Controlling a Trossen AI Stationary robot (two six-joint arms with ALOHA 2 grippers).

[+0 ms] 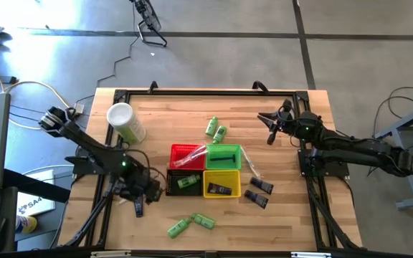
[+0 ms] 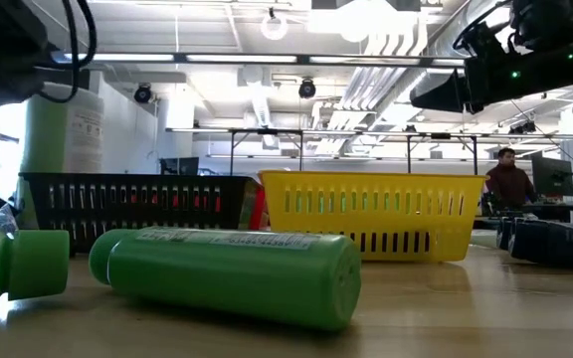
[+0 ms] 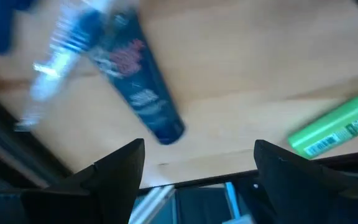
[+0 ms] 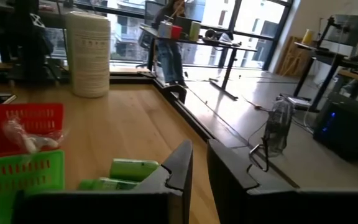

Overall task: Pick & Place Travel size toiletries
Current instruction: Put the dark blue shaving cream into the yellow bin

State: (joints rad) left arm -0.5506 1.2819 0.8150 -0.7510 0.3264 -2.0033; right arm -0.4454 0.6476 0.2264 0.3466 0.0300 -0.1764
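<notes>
The left gripper (image 3: pixel 194 171), jaws apart, hovers over a dark blue tube (image 3: pixel 138 93); a green bottle (image 3: pixel 337 127) lies beside. The right gripper (image 4: pixel 199 165) is closed, empty, behind and right of the green basket.

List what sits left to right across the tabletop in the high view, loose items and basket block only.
White canister → green bottles near the front edge → basket block → green bottles at the back → dark tubes.

Four baskets (image 1: pixel 205 170) sit clustered mid-table. My left gripper (image 1: pixel 138 206) hangs to their left, over a tube (image 3: pixel 137 81), a bottle (image 3: pixel 335 126) near it. My right gripper (image 1: pixel 269 136) waits behind and right; the canister (image 1: pixel 125 122) lies back left.
</notes>
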